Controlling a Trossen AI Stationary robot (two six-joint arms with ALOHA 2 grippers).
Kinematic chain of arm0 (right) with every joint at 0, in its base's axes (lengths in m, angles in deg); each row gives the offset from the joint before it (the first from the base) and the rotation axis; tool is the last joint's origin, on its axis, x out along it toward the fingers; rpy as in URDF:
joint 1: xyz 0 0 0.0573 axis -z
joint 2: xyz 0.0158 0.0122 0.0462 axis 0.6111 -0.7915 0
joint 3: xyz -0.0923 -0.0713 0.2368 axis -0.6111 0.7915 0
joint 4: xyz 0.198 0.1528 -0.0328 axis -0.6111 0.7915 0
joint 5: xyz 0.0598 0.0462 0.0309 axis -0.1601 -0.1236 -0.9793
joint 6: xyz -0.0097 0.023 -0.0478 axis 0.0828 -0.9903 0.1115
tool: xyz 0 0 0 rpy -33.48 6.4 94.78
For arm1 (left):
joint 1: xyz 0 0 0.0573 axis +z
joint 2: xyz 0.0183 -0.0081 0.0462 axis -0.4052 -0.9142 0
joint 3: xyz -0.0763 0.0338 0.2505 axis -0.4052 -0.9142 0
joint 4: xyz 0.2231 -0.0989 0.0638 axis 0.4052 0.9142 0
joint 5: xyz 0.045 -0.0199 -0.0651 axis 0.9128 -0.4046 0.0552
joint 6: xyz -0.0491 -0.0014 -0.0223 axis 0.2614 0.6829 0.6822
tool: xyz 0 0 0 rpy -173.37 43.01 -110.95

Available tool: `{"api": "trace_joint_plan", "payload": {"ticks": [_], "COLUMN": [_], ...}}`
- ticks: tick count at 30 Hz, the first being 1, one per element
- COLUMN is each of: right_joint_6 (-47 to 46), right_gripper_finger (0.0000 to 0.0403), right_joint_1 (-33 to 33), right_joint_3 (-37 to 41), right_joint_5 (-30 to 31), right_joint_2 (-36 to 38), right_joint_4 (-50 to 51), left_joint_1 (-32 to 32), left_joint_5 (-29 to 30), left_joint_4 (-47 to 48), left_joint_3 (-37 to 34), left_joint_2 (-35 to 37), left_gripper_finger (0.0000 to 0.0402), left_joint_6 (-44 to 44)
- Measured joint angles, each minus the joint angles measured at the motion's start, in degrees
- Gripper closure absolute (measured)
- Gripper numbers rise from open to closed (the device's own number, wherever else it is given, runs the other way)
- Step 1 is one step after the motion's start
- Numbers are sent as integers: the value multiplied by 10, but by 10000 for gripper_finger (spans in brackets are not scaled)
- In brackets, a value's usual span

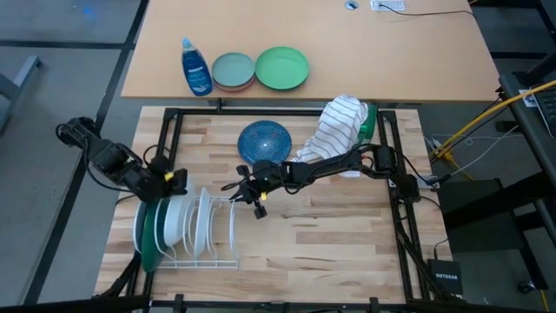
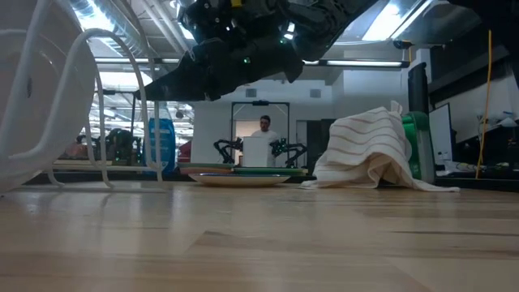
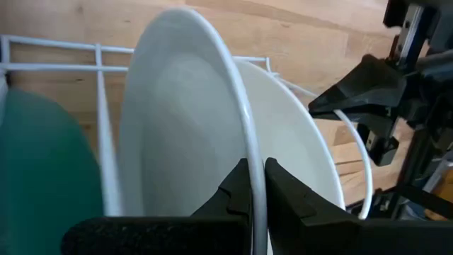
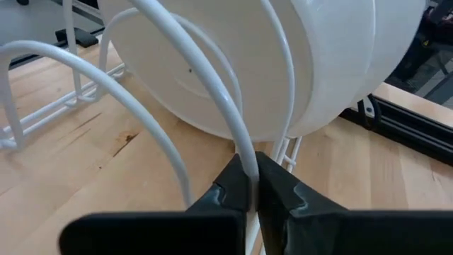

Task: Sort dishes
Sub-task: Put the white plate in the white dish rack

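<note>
Wooden across the table, with a white wire rack close to its front-left corner. Stands in that rack, on edge and side by side: dark green plate nearest the left edge, then white plates toward the middle. Lies flat and alone toward the back edge, near its middle: blue speckled plate, not yet racked, beside a striped towel. Could skid or tip the whole rack if pulled sideways, since the right gripper pinches narrow on one wire hoop at the rack's middle-facing end. Could knock one white plate against its neighbour, or lean it out of its slot, if released askew. Could slip off the thin rim too: left gripper nipped nearly closed over the top edge of a white plate, with little surface under the pads. Faces sideways along the rack row, hollow side toward the table's left edge as far as can be judged; being round, has no long axis, only a disc plane upright and running front to back.
</note>
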Motion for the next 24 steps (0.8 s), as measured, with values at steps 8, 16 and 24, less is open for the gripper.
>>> {"api": "trace_joint_plan", "payload": {"ticks": [8,16,24], "right_joint_6": [-7,-2,-8], "right_gripper_finger": [365,378,350], "right_joint_1": [0,0,0], "right_joint_3": [0,0,0], "right_joint_5": [-2,-5,-5], "right_joint_2": [0,0,1], "right_joint_4": [1,3,24], "left_joint_1": [0,0,0], "left_joint_5": [-11,-16,-12], "left_joint_4": [-13,-20,-25], "left_joint_3": [0,0,0], "left_joint_2": [-43,-60,-58], "left_gripper_finger": [390,373,316], "left_joint_6": [-14,-31,-95]}}
